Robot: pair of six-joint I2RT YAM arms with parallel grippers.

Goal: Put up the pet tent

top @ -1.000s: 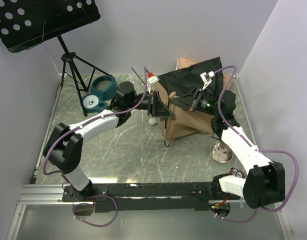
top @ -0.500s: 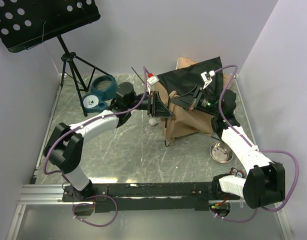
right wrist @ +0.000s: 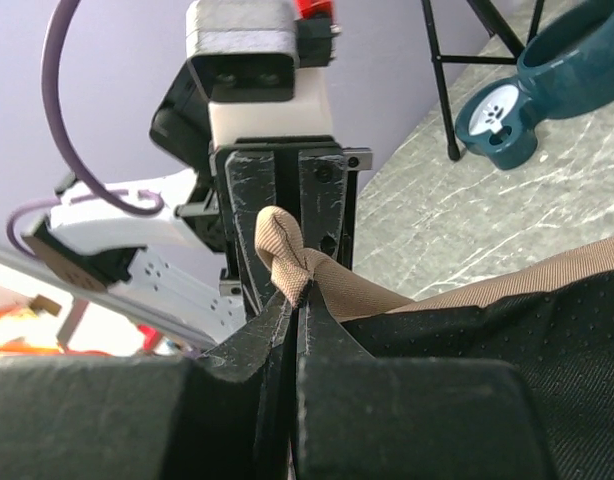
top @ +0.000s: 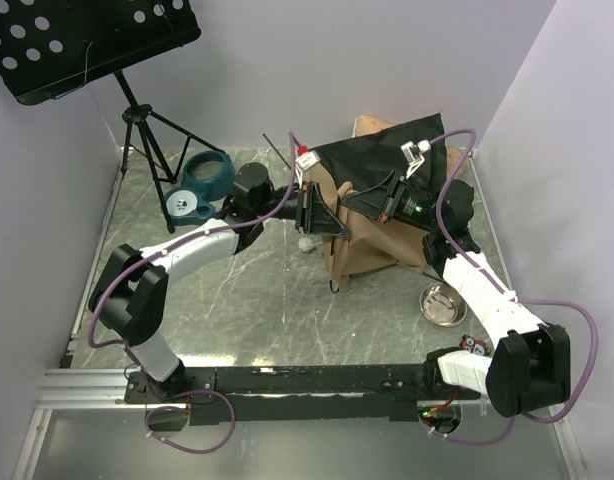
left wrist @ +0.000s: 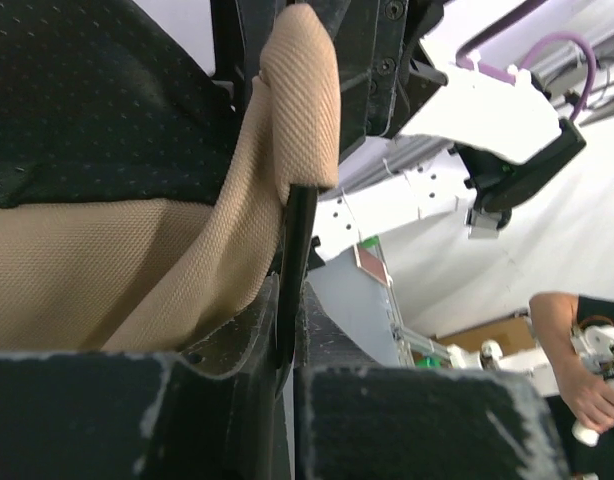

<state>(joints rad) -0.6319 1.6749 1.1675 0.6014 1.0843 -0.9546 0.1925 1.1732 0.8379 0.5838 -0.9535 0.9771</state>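
The left gripper (left wrist: 287,350) is seen clamped on a thin dark pole that runs into a tan sleeve (right wrist: 284,245) at the edge of the tent (top: 372,245). The right gripper (right wrist: 295,320) is pressed shut on the sleeve cloth from the opposite side, so the two are set nose to nose with the cloth between them. In the left wrist view the pole is shown standing roughly upright out of the jaws. From the two grips, the slumped tent is spread toward the right arm's side and the back wall, on the far right of the table (top: 257,300), with its black panel (top: 387,150) uppermost. The next move is judged to hinge on this head-on grip. The right arm is stretched over the tent body, while the left is reached in from open tabletop.
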